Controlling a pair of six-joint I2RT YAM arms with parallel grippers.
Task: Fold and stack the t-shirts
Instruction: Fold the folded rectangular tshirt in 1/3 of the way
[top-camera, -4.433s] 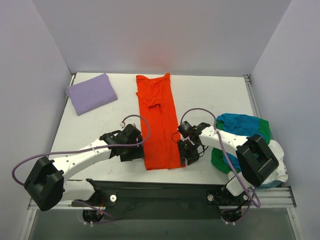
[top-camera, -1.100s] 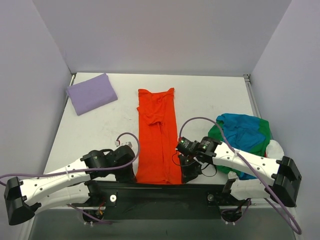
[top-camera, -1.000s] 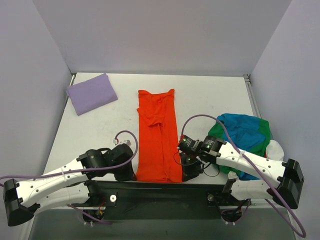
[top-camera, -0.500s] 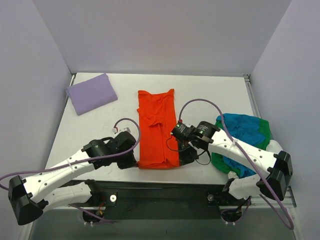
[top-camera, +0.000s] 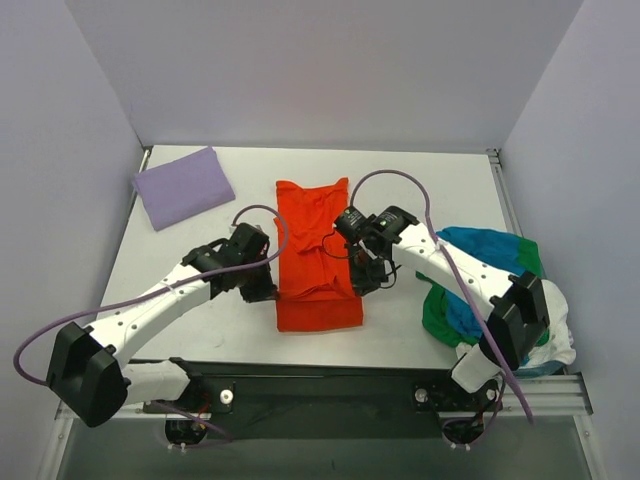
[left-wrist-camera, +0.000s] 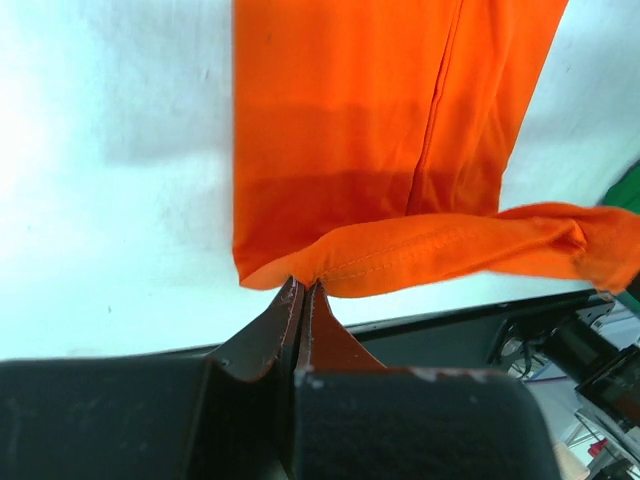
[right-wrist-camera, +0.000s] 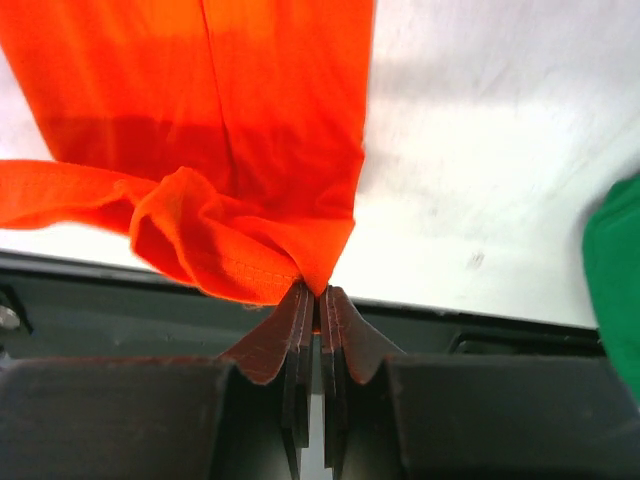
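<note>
The orange-red t-shirt (top-camera: 318, 255) lies as a long strip in the middle of the table, with its near end lifted and doubled back over itself. My left gripper (top-camera: 271, 291) is shut on the hem's left corner, and my right gripper (top-camera: 361, 282) is shut on its right corner. The left wrist view has the fingertips of the left gripper (left-wrist-camera: 303, 285) pinching the stitched hem of the orange-red t-shirt (left-wrist-camera: 400, 130). The right wrist view has the right gripper (right-wrist-camera: 318, 292) clamped on a bunched corner of the orange-red t-shirt (right-wrist-camera: 250, 100).
A folded lavender t-shirt (top-camera: 183, 186) lies at the far left corner. At the right edge sits a loose heap of blue (top-camera: 490, 250), green (top-camera: 435, 318) and white (top-camera: 560, 335) t-shirts, close to the right arm. A black rail runs along the table's near edge (top-camera: 320, 375).
Both grippers have carried the orange-red shirt's near hem up and away from the near edge, toward the far end. The strip now looks shorter, its near part doubled over.
</note>
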